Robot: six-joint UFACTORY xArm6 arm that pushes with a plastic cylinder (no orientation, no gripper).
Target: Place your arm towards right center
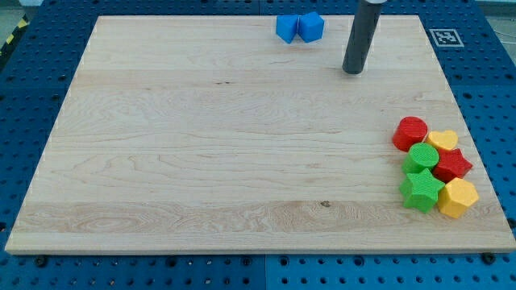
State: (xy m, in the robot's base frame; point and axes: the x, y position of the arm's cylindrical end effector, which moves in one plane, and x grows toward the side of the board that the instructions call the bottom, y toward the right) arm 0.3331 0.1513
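My tip (353, 71) rests on the wooden board (201, 145) near the view's top right, just right of and below two blue blocks (299, 27) that sit side by side at the top edge. A cluster of blocks lies at the view's lower right, well below the tip: a red cylinder (410, 133), a yellow heart (443, 141), a green round block (422, 156), a red star (452, 164), a green star (422, 190) and a yellow hexagon (458, 197). The tip touches none of them.
The board lies on a blue perforated table (492, 80). A black-and-white marker tag (445, 37) sits just beyond the board's top right corner.
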